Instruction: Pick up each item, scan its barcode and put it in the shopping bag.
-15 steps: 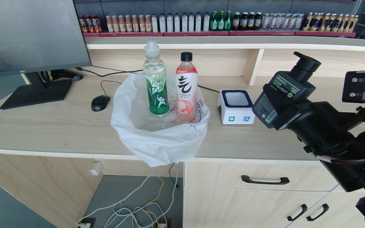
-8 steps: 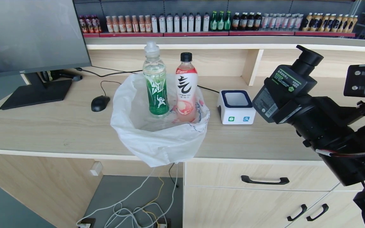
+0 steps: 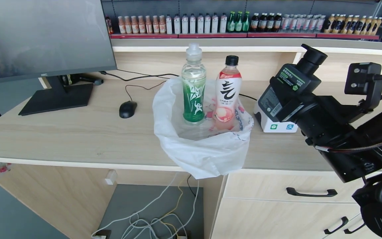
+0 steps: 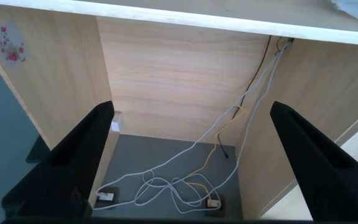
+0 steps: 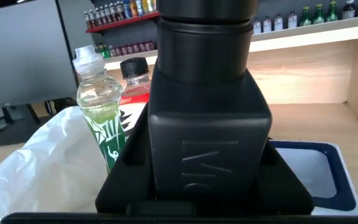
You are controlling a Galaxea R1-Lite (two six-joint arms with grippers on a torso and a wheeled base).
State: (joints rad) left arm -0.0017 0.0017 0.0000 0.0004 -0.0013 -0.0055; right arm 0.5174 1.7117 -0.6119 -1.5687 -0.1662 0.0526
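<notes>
My right gripper (image 3: 307, 117) is shut on a black pump bottle (image 3: 288, 90), held tilted with its barcode label facing down-left, just over the white scanner (image 3: 273, 126). A white shopping bag (image 3: 204, 149) sits on the counter to the left of the scanner. In it stand a green bottle (image 3: 193, 94) and a pink bottle (image 3: 228, 98). In the right wrist view the black pump bottle (image 5: 207, 130) sits in front, with the green bottle (image 5: 104, 118), pink bottle (image 5: 132, 87) and scanner (image 5: 328, 171) beyond. My left gripper (image 4: 191, 168) hangs open in front of the counter edge.
A monitor (image 3: 41, 36) on its stand and a black mouse (image 3: 127, 109) occupy the counter's left part. Cables (image 3: 151, 215) trail on the floor under the counter. Drawers with black handles (image 3: 311, 193) are at the lower right. A shelf of bottles (image 3: 244, 23) runs behind.
The head camera has shifted, so the whole scene sits further right. My right gripper has carried the black pump bottle left, from beside the scanner to over it.
</notes>
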